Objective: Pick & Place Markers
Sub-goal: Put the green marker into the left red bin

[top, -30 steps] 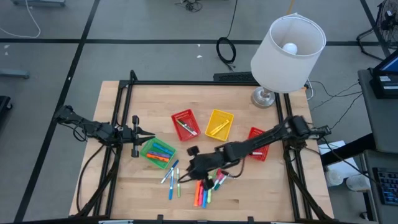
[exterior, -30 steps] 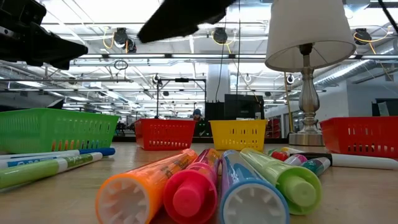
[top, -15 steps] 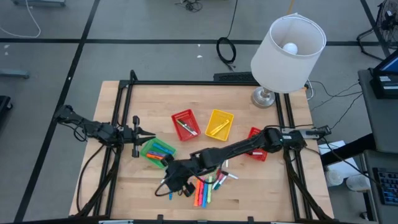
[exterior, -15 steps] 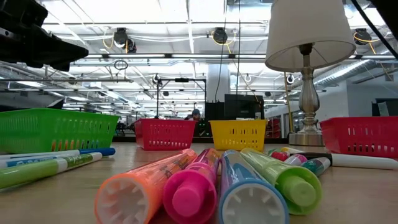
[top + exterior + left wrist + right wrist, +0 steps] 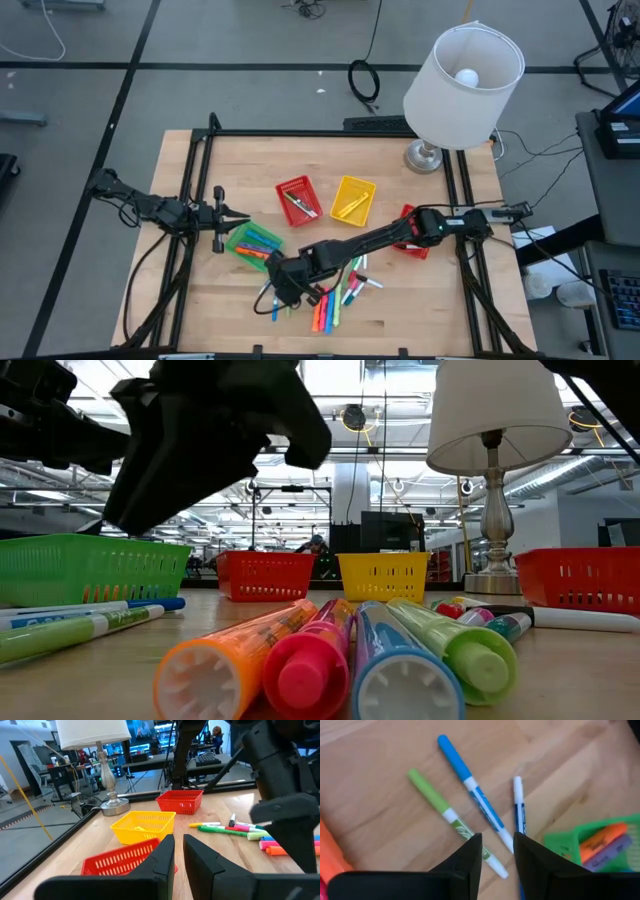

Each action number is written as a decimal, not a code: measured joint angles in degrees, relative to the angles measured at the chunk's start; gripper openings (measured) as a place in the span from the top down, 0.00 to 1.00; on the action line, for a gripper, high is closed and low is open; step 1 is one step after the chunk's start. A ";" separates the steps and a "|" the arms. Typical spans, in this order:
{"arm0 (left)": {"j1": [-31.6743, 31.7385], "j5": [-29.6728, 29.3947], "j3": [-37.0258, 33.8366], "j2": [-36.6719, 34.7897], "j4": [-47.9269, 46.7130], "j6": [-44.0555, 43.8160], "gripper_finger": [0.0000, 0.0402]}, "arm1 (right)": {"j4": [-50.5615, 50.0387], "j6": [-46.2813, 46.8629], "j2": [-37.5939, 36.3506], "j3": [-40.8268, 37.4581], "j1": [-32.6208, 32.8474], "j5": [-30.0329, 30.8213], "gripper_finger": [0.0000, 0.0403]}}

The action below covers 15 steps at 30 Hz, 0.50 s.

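Note:
Three thin markers lie flat on the wood: a blue one (image 5: 470, 782), a green one (image 5: 435, 800) and a white-and-blue one (image 5: 518, 805). My right gripper (image 5: 497, 845) hangs open just above them, slanting down; the blue marker's white end shows in its gap, untouched. In the high view it (image 5: 280, 290) is near the table's front. A row of fat markers (image 5: 325, 312), orange, pink, blue and green (image 5: 330, 660), lies beside it. The green basket (image 5: 253, 243) holds several markers. My left gripper (image 5: 235, 213) waits level at the left, with only a narrow gap (image 5: 179, 845) and nothing in it.
A red basket (image 5: 298, 200) and a yellow basket (image 5: 352, 198) stand mid-table; another red basket (image 5: 412, 232) sits partly under my right arm. More thin markers (image 5: 358, 285) lie right of the gripper. A lamp (image 5: 462, 70) stands at the far right corner.
My right gripper has swept from over the fat markers toward the table's left edge and down, rolling at the wrist. It now hangs over the three thin markers by the green basket, and it has moved left and lower in the low view.

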 joint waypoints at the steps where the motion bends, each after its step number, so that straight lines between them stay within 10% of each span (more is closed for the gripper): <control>1: 0.00 0.00 0.00 0.00 -0.02 0.01 0.88 | 0.20 -1.19 0.02 -0.02 -0.01 -0.55 0.74; 15: 0.02 -0.07 0.00 0.00 -0.07 0.20 0.88 | 6.56 -9.70 2.18 -0.91 -0.50 -11.97 0.74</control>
